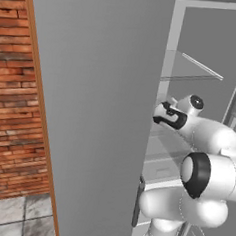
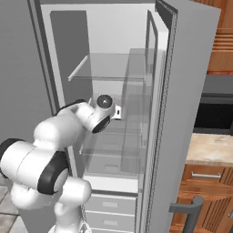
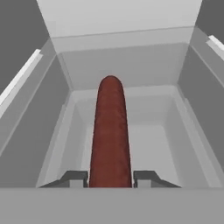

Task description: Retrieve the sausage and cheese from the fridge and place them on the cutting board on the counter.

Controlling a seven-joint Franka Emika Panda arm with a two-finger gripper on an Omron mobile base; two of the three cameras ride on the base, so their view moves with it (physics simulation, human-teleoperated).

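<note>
In the hand view, the dark reddish-brown sausage [image 3: 110, 131] runs straight away from me, lying lengthwise in a white fridge compartment [image 3: 175, 131]. My gripper [image 3: 110, 178] is shut on its near end, one fingertip [image 3: 75, 178] pressed to each side. In the right base view the fridge [image 2: 113, 27] stands open, and my arm [image 2: 93, 116] reaches in at mid-shelf height. The cheese and the cutting board are out of view.
The open fridge door [image 2: 182, 113], with its dark handle [image 2: 195, 209], stands close on my right. Past it are the beige counter [image 2: 210, 148] and brown cabinets [image 2: 205, 175]. Clear shelves [image 2: 109, 66] hang above my hand. A brick wall [image 1: 13, 107] lies to the left.
</note>
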